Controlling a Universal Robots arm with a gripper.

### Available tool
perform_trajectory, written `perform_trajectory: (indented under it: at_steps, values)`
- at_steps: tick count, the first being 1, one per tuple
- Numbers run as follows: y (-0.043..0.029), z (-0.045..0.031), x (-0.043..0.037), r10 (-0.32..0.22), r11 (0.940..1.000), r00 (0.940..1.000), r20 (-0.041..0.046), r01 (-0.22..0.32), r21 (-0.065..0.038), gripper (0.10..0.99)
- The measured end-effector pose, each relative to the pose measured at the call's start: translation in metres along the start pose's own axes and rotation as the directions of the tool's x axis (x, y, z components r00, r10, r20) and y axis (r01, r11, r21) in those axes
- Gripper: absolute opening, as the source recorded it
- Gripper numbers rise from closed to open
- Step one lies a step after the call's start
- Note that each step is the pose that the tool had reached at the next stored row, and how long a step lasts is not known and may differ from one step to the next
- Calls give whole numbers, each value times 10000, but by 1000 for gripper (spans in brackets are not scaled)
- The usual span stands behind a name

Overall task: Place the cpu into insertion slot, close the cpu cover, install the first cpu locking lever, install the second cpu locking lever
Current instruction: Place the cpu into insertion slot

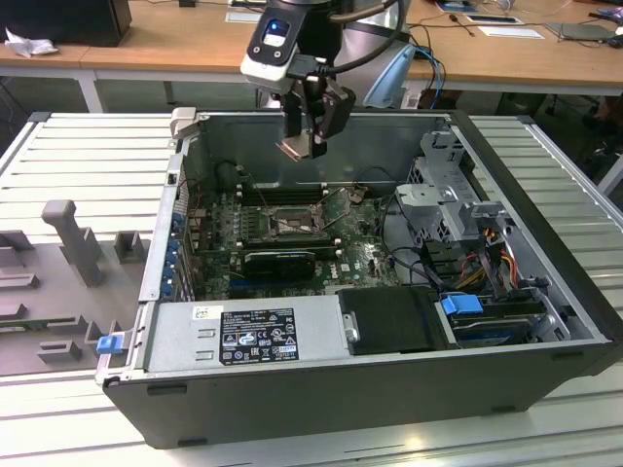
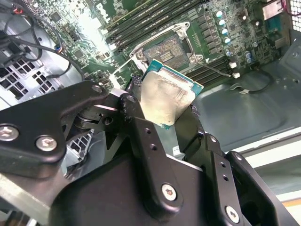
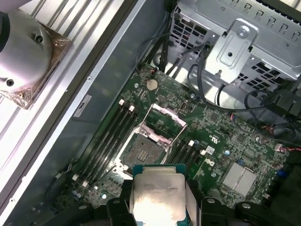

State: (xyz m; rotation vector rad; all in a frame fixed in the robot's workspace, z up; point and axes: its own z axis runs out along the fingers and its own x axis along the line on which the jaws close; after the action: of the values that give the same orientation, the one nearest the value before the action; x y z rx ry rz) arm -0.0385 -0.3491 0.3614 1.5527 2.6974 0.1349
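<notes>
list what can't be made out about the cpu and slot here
- cpu underside: faces away from the camera in both wrist views.
- cpu edges: two covered by the gripper in the second wrist view; one cut off by the picture edge in the first wrist view.
- slot pins: too small in every view; its near edge sits behind the cpu in the second wrist view.

matte black pincer [image 2: 164, 113] links dotted with silver screws [image 2: 168, 190]

Silvery cpu [image 2: 167, 96], tilted, held well above bare insertion slot [image 3: 141, 153] w/ cpu cover [image 3: 167, 114] swung open.
</notes>
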Motion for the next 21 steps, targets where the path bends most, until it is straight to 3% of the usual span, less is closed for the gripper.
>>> perform_trajectory:
  at_steps: [6,12,17,21]
  values:
    - [0,0,0,659,9978,9978,58,-659,-16,529]
    - [0,4,0,1626,9867,9866,141,-1625,-46,529]
    - [-1,11,0,2502,9682,9680,214,-2500,-80,529]
    - [-1,16,0,3197,9475,9471,272,-3195,-112,529]
